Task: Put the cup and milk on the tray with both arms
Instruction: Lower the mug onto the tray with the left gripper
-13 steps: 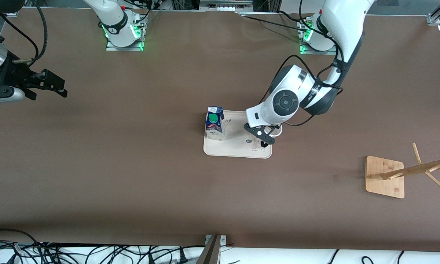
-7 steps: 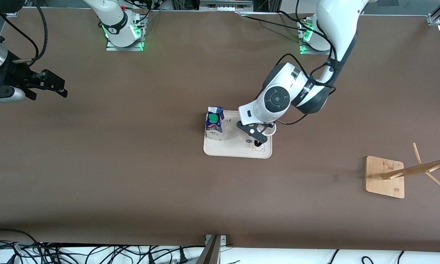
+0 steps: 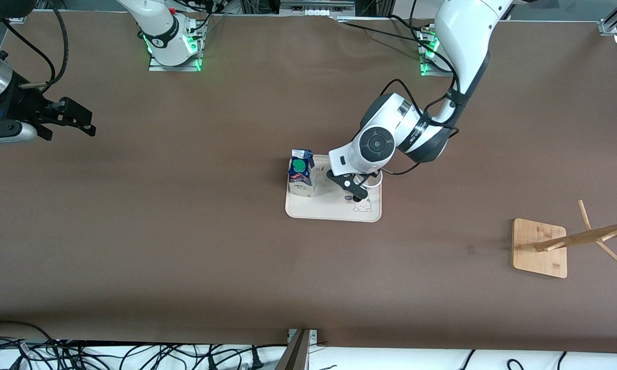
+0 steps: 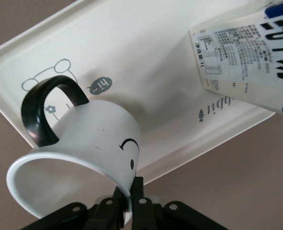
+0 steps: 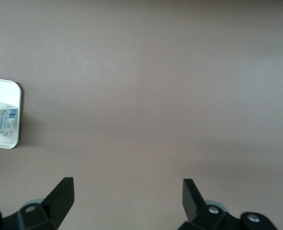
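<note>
The cream tray [image 3: 329, 208] lies mid-table. The milk [image 3: 301, 176] stands upright on the tray's corner toward the right arm's end. My left gripper [image 3: 357, 191] is shut on the rim of the white cup [image 3: 375, 180] and holds it over the tray's other half. In the left wrist view the cup [image 4: 84, 143] hangs tilted, its black handle and smiley face showing, with my fingers [image 4: 140, 194] pinching its wall over the tray [image 4: 146, 72], and the milk [image 4: 246, 57] is beside it. My right gripper [image 3: 90, 126] waits open and empty over bare table at the right arm's end.
A wooden rack with a square base [image 3: 539, 247] and slanted pegs stands toward the left arm's end, nearer the front camera. The right wrist view shows brown table, my open gripper [image 5: 128, 196] and a corner of the tray [image 5: 14, 136]. Cables lie along the table's edges.
My left arm has carried the cup from the tray's edge at the left arm's end further in over the tray, toward the milk. The right arm has not moved.
</note>
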### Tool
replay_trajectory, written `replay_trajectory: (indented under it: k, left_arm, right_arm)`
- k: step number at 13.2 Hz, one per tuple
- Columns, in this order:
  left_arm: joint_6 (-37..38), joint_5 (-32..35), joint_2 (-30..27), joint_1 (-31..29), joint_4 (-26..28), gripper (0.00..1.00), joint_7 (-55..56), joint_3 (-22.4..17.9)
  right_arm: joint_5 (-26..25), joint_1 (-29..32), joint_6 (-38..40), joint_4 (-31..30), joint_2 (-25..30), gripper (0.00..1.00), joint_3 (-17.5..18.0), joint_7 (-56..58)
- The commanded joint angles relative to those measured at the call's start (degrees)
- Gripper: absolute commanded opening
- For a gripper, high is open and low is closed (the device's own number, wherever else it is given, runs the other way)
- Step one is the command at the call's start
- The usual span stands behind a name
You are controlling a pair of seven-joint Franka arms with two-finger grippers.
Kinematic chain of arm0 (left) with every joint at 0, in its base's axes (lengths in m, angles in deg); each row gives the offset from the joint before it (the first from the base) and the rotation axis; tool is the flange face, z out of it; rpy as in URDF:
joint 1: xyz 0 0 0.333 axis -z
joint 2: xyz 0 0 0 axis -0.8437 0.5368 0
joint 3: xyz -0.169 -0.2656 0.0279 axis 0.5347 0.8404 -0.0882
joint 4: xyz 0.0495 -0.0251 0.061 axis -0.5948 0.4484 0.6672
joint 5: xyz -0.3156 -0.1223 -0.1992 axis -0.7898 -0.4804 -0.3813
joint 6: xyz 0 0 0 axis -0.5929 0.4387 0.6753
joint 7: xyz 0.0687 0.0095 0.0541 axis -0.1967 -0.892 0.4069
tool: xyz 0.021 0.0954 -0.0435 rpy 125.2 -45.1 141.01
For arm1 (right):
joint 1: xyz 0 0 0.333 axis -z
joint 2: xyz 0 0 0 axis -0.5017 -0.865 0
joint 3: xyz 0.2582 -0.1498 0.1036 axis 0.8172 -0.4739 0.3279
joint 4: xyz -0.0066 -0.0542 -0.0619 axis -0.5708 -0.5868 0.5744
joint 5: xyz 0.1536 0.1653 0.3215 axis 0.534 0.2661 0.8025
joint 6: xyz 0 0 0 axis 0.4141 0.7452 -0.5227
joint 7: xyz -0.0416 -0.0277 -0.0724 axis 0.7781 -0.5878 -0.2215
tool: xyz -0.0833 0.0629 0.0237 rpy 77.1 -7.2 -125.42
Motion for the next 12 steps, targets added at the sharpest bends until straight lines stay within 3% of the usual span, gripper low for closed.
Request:
replay_trajectory:
  k: [1,4,5,6,7,12]
  left_arm:
    - [0.7,2.3,1.7,0.9,-1.8,0.00,1.0,-0.3]
    - [0.5,2.2,1.7,0.9,-1.9,0.00,1.0,-0.5]
    - [0.4,2.2,1.8,0.9,-1.9,0.10,1.0,-0.9]
    - [-0.3,2.2,1.8,0.9,-1.9,0.44,1.0,-1.0]
    - [-1.9,2.4,1.7,0.9,-1.8,0.99,0.2,-1.0]
    - [-2.8,1.7,-0.2,0.7,-2.6,1.00,1.2,-1.3]
  right_arm:
    - [-0.9,0.4,0.6,0.9,-0.2,1.00,0.7,-1.1]
    - [-0.9,0.4,0.7,0.9,-0.2,1.00,0.8,-1.1]
    - [-0.9,0.4,0.7,0.9,-0.2,1.00,0.8,-1.1]
    - [-0.9,0.4,0.7,0.9,-0.2,1.00,0.7,-1.1]
    - [-0.9,0.4,0.7,0.9,-0.2,1.00,0.7,-1.1]
    - [-0.9,0.4,0.7,0.9,-0.2,1.00,0.8,-1.1]
